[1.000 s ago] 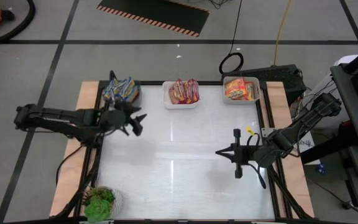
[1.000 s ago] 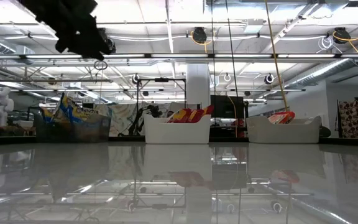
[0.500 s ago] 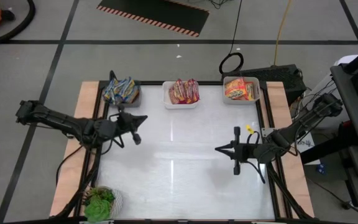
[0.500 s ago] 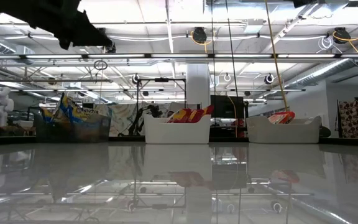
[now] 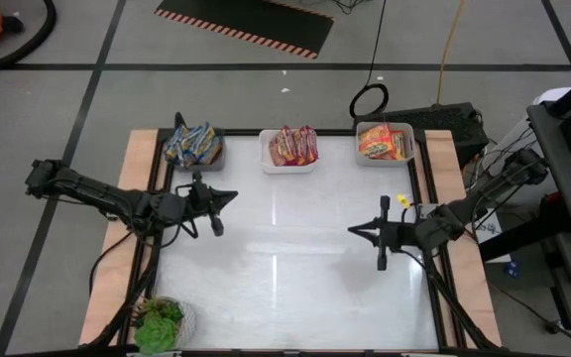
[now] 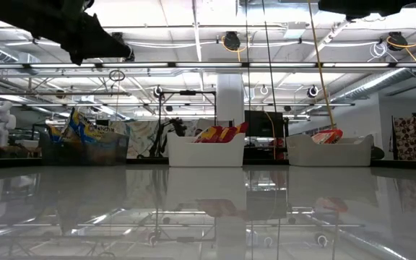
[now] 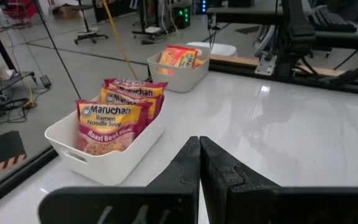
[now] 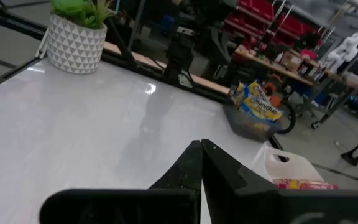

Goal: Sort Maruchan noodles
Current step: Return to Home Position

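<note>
Both tools are shut tight and empty. The left tool (image 5: 228, 196) hangs above the left side of the table (image 5: 285, 288) and the right tool (image 5: 355, 231) above its right side. Their tips are turned toward each other, well apart. Each wrist view shows that arm's own dark fingers (image 7: 188, 163) (image 8: 219, 169) pressed together with nothing between them.

Beyond them, along the table's far edge, the Maruchan noodles sit in three bins in a row. The blue-and-yellow packets (image 5: 192, 142) are in the black bin (image 5: 218, 152) at the left. The red packets (image 5: 293, 146) stand on edge in the middle white bin (image 5: 287, 167). The orange packets (image 5: 385, 142) are in the right white bin (image 5: 385, 162).
</note>
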### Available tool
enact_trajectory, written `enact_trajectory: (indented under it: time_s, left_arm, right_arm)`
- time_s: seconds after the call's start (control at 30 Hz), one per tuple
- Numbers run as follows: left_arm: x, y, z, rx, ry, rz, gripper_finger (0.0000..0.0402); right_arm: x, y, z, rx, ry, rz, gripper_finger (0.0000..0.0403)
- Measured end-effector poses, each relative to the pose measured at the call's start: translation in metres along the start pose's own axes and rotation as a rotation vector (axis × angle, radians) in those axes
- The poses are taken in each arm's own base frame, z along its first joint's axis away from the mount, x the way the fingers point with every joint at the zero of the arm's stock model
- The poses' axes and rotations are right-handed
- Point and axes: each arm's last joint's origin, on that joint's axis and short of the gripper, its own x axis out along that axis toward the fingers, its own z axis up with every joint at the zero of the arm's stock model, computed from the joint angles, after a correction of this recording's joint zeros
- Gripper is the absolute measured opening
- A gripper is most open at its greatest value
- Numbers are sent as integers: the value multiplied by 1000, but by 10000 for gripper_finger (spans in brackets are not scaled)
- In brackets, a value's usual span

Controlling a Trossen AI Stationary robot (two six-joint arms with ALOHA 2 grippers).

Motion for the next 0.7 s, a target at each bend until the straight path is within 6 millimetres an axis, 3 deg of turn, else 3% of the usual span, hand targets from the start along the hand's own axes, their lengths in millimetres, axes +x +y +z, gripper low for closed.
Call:
enact_trajectory:
  time_s: [0.3, 0.43, 0.7]
  left_arm:
    - [0, 0, 1, -60, -8, 12, 4]
    - [-1, -1, -3, -82, 15, 25, 4]
    - [-8, -9, -31, -38, -28, -67, 4]
  right_arm:
    - [-6, -3, -5, -12, -32, -3, 0]
    - [-6, -1, -5, -17, -46, 76, 0]
    - [-6, 2, -7, -33, -50, 179, 0]
